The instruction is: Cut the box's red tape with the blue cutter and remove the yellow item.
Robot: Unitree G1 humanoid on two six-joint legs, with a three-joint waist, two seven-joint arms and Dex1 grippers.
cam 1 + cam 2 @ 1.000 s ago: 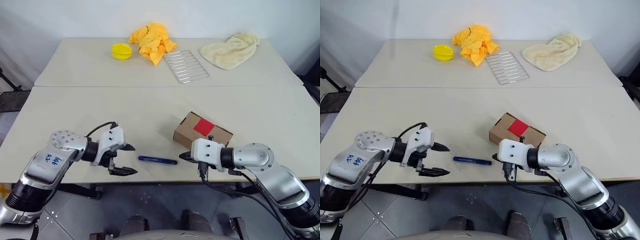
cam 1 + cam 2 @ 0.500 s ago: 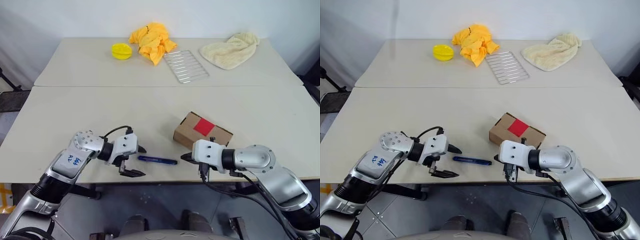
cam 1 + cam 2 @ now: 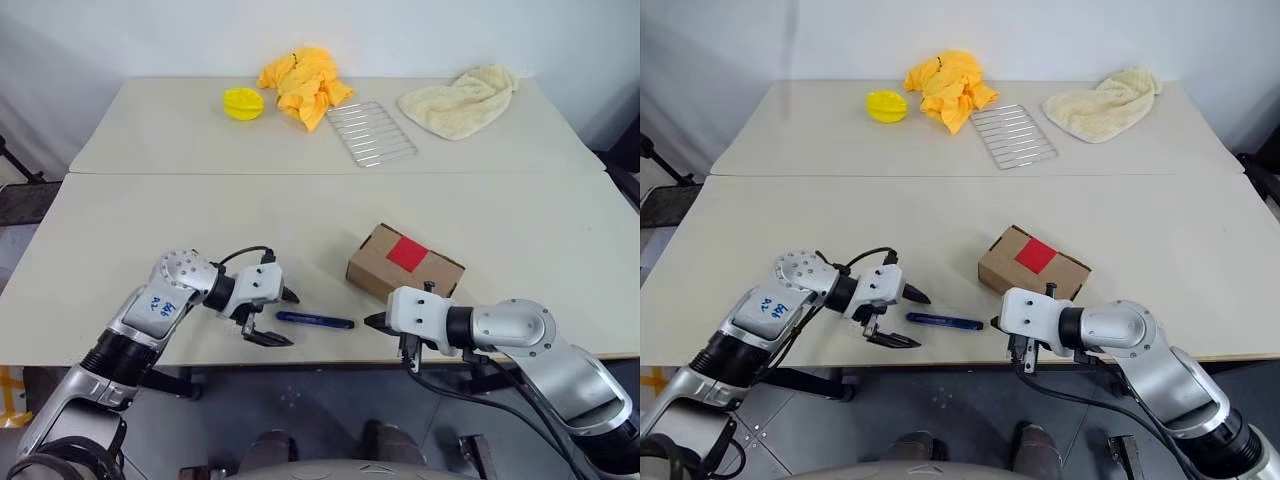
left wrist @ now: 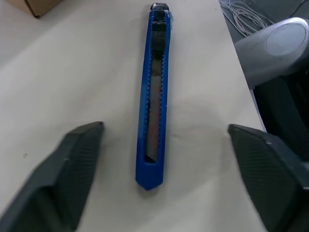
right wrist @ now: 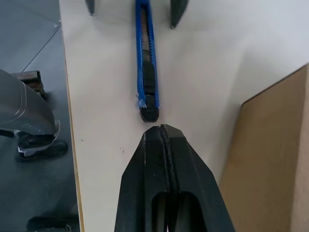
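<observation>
The blue cutter (image 3: 315, 320) lies flat near the table's front edge, left of the box (image 3: 400, 262). The box is closed, with the red tape (image 3: 408, 253) on its top. My left gripper (image 3: 283, 320) is open, and its two fingers (image 4: 77, 164) straddle the cutter's (image 4: 154, 96) left end without touching it. My right gripper (image 3: 372, 321) is shut on nothing. Its tip (image 5: 159, 128) sits just off the cutter's (image 5: 146, 58) right end, beside the box's (image 5: 270, 145) front wall. The yellow item is in plain view.
On the far table lie a round yellow disc (image 3: 243, 102), a crumpled yellow-orange cloth (image 3: 303, 80), a wire rack (image 3: 372, 131) and a cream towel (image 3: 460, 98). The table's front edge (image 3: 320, 358) runs just below the cutter.
My left gripper has moved right and rolled, so its open fingers now straddle the cutter's left end. The right gripper, the box and the cutter have stayed put.
</observation>
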